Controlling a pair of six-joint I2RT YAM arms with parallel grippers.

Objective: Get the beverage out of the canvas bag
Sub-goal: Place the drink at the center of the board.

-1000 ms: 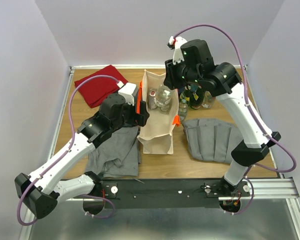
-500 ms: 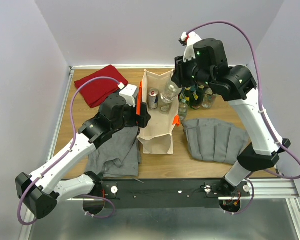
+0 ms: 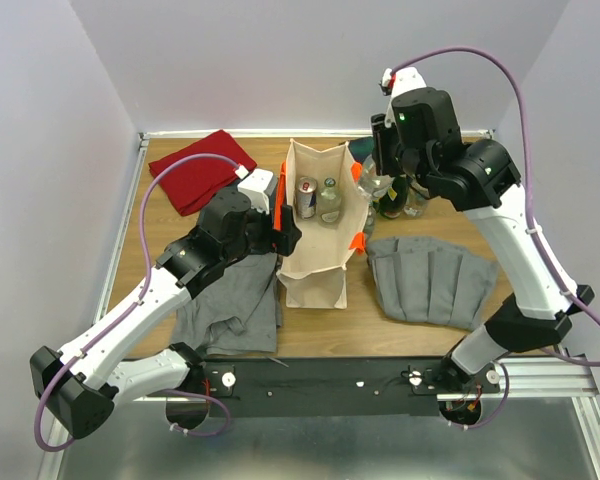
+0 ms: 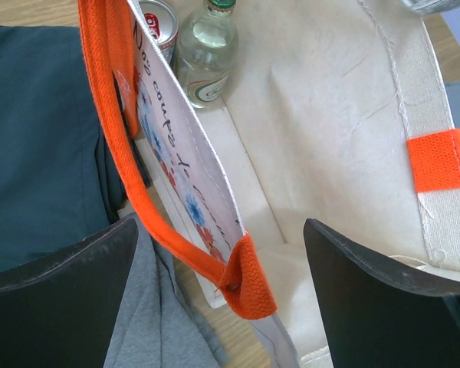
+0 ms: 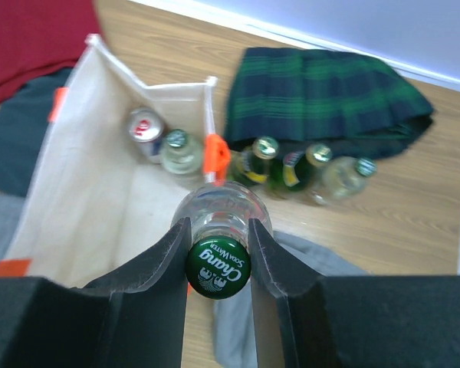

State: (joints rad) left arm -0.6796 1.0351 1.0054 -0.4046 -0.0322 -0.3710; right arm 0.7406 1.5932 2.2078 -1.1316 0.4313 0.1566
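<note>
The beige canvas bag (image 3: 310, 270) with orange handles stands open mid-table. My right gripper (image 3: 382, 165) is shut on the neck of a clear soda-water bottle (image 3: 372, 187) with a green cap (image 5: 218, 267), held in the air just right of the bag's right rim. In the right wrist view the gripper (image 5: 218, 230) clamps the bottle below its cap. A silver can (image 3: 306, 195) and a clear bottle (image 3: 329, 198) stand inside the bag. My left gripper (image 3: 283, 228) is open, its jaws straddling the bag's left wall (image 4: 192, 199) and orange handle (image 4: 138, 199).
Four bottles (image 5: 299, 165) stand on the table right of the bag. A green plaid cloth (image 5: 330, 100) lies behind them. A red cloth (image 3: 200, 172) lies back left. Grey cloths lie left (image 3: 230, 305) and right (image 3: 430, 280) of the bag.
My right gripper has lifted the clear bottle up out of the bag and carried it right, past the bag's right rim. The left arm has not moved.
</note>
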